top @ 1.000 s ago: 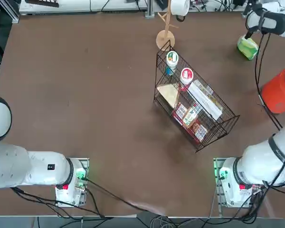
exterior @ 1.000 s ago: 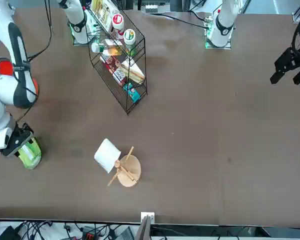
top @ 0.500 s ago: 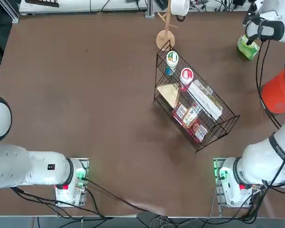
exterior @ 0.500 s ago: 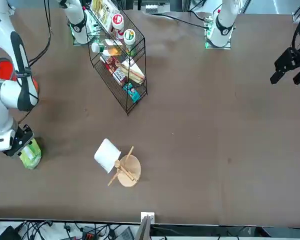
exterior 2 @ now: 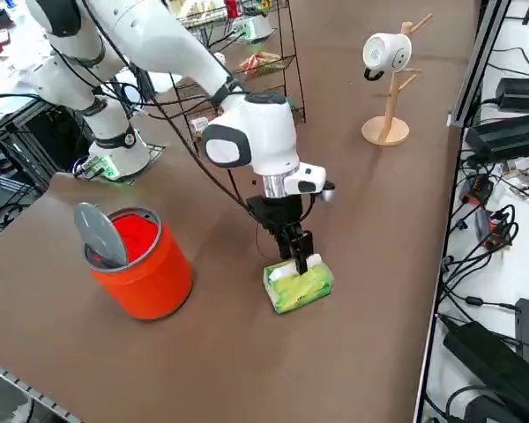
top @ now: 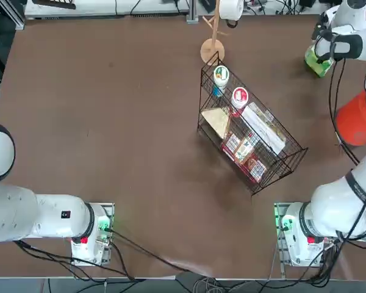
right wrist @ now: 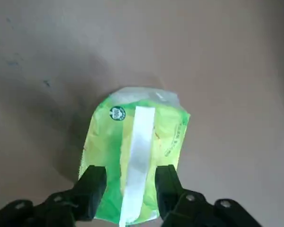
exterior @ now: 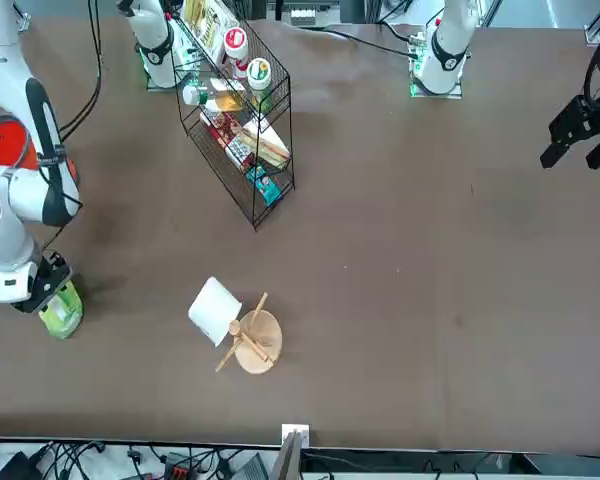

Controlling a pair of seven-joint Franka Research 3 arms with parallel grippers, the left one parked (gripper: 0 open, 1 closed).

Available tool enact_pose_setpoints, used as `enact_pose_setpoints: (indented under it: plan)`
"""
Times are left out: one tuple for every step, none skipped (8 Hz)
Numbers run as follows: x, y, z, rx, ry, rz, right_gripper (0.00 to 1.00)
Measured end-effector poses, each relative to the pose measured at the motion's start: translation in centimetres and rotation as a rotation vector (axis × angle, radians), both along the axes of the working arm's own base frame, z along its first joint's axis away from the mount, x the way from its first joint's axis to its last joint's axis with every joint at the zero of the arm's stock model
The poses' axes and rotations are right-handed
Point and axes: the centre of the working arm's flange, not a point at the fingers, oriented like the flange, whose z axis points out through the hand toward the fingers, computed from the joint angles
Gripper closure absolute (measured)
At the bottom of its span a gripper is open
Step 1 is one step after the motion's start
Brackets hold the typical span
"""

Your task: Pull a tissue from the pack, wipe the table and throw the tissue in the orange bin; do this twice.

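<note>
The bright-green pack (right wrist: 137, 156) lies flat on the dark-brown table (top: 110, 122) at its far right corner, a white tissue strip running along its top. It also shows as the pack (top: 318, 63), (exterior: 60, 312), (exterior 2: 298, 284). My right gripper (right wrist: 130, 175) points straight down just above it, the two black fingers (right wrist: 92, 187) apart on either side of the white strip, nothing pinched between them. From the side, the right gripper (exterior 2: 298, 251) has its tips at the pack's top. The orange bin (top: 357, 119), (exterior 2: 141, 264) stands upright nearer the robot than the pack.
A black wire basket (top: 250, 140) full of groceries sits mid-table. A wooden mug tree (top: 213, 46) with a white mug stands at the far edge. The pack lies close to the table's right and far edges (exterior 2: 423, 291).
My right wrist has swung over the pack and settled lower on it, and its fingers have drawn closer together. The pack and the bin have not moved.
</note>
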Motion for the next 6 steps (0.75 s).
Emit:
enact_pose_setpoints:
  plan:
    - [0.04, -0.06, 0.09, -0.001, -0.003, 0.000, 0.41]
    - [0.07, -0.07, 0.14, -0.001, -0.004, 0.000, 0.46]
    - [0.08, -0.07, 0.15, -0.001, -0.004, 0.000, 0.50]
    - [0.08, -0.06, 0.14, -0.001, -0.004, 0.001, 0.53]
    - [0.07, -0.06, 0.13, -0.001, -0.004, 0.001, 0.53]
    - [0.07, -0.06, 0.12, -0.001, -0.004, 0.001, 0.54]
